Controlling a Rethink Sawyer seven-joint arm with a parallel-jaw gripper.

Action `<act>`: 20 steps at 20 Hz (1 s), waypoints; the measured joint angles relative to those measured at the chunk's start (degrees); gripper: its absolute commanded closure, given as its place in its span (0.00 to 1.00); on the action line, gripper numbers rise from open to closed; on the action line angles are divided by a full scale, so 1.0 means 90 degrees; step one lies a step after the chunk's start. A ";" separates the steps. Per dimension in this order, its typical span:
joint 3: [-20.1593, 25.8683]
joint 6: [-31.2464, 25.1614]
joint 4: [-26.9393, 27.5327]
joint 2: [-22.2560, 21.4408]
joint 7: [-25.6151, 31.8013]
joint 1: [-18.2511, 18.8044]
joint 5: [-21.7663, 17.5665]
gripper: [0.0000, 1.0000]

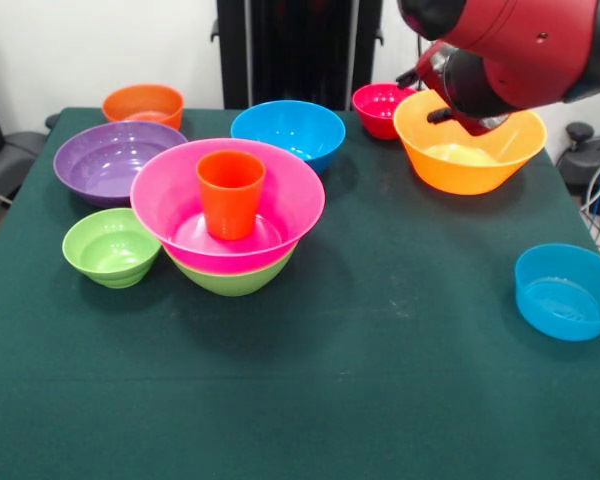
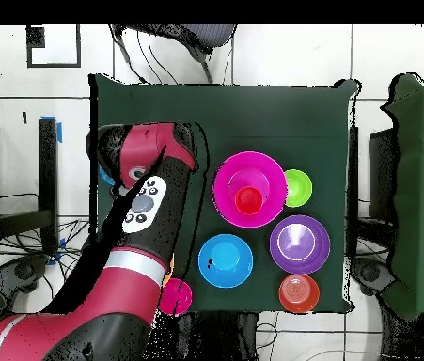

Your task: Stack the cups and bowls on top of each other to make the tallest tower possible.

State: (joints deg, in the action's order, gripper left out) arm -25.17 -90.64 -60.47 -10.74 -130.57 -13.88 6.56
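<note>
Pink plastic dominates the middle of the green table [image 1: 380, 380]: a large pink bowl [image 1: 170, 195] sits nested in a medium green bowl [image 1: 235, 280], of which only the lower curve shows beneath the pink rim. Standing upright in the pink bowl's hollow is the orange cup [image 1: 230, 190], mouth up, with nothing visible inside it. These three make up the tower [image 1: 230, 225] at this moment, and in the overhead view it reads as a red-orange disc centred in a pink ring.

In the front view a small green bowl [image 1: 112, 246] rests just beside the stack, touching or nearly touching the pink rim (the gap is too fine to judge). Behind it lies the purple bowl [image 1: 110, 160], and further back a small orange bowl [image 1: 143, 104]. A medium blue bowl [image 1: 288, 130] stands behind the tower, with a small red bowl [image 1: 380, 105] beyond it. All of these look empty.

The large orange bowl [image 1: 465, 155] sits well apart from the tower, directly under the robot arm [image 1: 520, 50], whose bulky red and black end hangs over the bowl's rim and hides the gripper; whether its jaws are apart or together cannot be told. Another blue bowl [image 1: 568, 290] stands alone, empty, at the table's edge.
</note>
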 measured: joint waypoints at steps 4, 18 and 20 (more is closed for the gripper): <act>-0.0070 0.0304 -0.0004 0.0001 -0.0276 -0.0120 0.0128 0.00; -0.0106 0.1307 -0.0519 -0.0250 -0.1912 -0.0489 0.1232 0.00; -0.0106 0.1349 -0.0583 -0.0279 -0.1998 -0.0528 0.1299 0.00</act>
State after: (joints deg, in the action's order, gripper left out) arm -26.13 -78.50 -65.72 -13.25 -148.55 -18.63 18.25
